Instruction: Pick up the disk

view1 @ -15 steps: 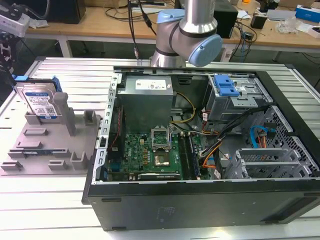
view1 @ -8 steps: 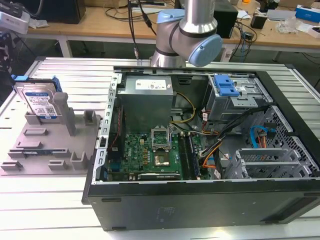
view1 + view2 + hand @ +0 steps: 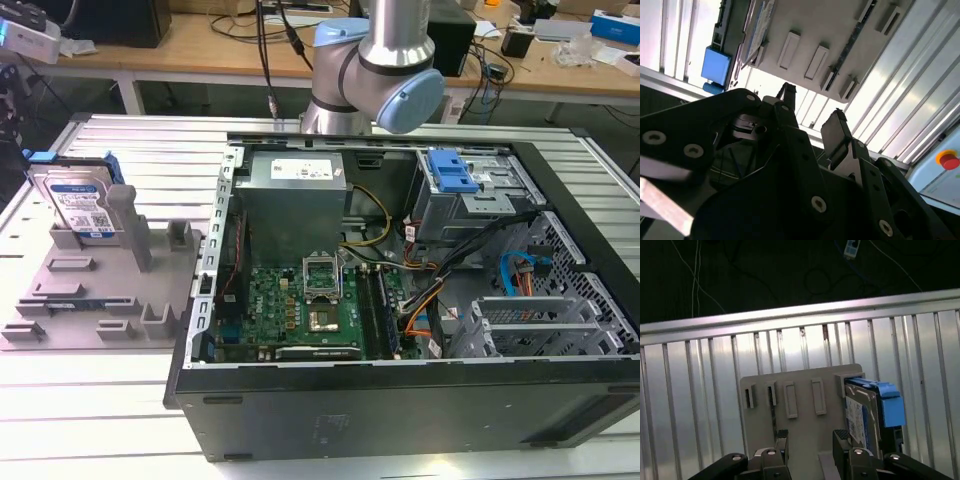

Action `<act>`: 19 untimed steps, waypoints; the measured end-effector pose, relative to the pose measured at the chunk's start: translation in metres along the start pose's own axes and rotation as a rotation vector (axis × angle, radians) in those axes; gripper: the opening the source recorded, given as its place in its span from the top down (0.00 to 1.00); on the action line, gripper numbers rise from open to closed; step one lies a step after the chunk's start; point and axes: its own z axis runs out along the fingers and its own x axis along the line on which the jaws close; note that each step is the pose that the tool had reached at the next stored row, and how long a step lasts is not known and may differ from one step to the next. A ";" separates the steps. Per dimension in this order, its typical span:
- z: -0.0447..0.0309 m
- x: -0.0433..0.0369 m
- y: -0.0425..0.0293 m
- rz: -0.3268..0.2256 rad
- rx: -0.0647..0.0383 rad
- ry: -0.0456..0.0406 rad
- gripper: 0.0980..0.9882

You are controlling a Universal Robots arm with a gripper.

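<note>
Hovering spread and empty, your claw (image 3: 811,437) has the hard drive (image 3: 865,412) upright off one finger's side; rigid, dense, likely slick metal, so take its blue rails (image 3: 888,405).

The disk (image 3: 84,208) is silver, with a white-and-blue barcode label and blue side rails. The fixture plate (image 3: 90,300) is plain grey. The surface (image 3: 100,420) is ribbed silver metal. The computer case (image 3: 400,410) is black, its motherboard (image 3: 300,305) green, its drive-cage latch (image 3: 450,172) blue. The arm (image 3: 395,40) is silver with pale blue caps. The jaws are black.
</note>
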 end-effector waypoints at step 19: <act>0.0019 -0.0787 0.0103 -0.122 0.009 0.0126 0.57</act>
